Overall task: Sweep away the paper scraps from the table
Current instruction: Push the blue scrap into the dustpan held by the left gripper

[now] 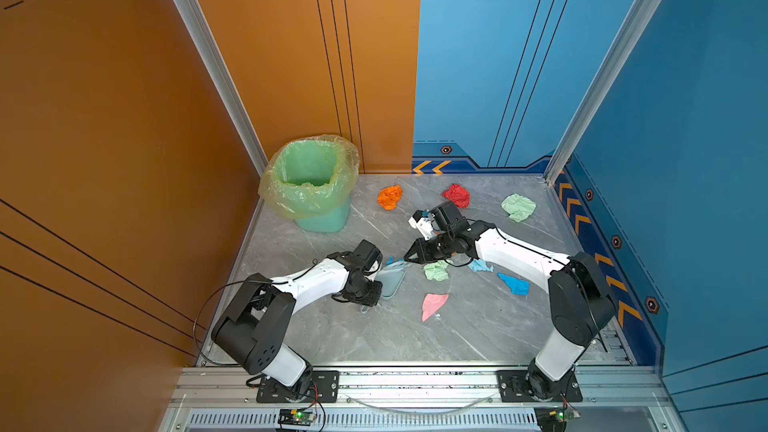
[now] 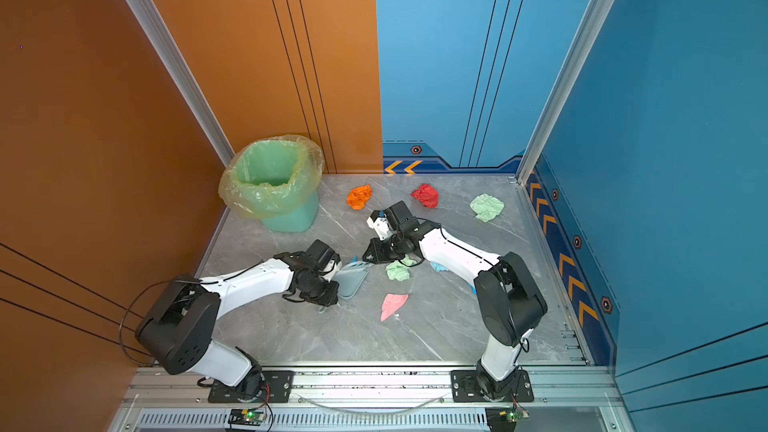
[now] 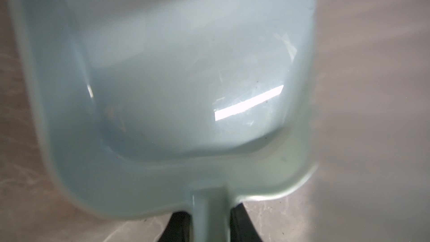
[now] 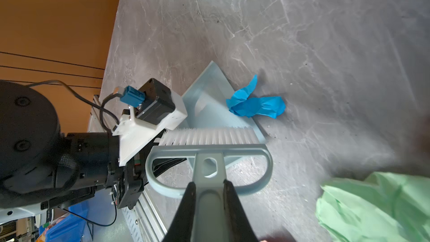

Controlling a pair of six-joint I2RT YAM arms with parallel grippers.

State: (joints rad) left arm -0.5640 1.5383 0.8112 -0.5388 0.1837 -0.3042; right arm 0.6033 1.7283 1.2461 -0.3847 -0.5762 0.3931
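While the left tool (image 3: 210, 224) clamps the dustpan (image 3: 186, 77), the right tool (image 4: 209, 206) grips the brush (image 4: 209, 152). Low strokes should draw the blue scrap (image 4: 256, 105) in.

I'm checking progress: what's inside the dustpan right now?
The dustpan basin looks bare in the left wrist view. In the right wrist view a blue scrap lies at its front lip, seemingly overlapping the edge. The brush bristles hide a strip of the pan floor.
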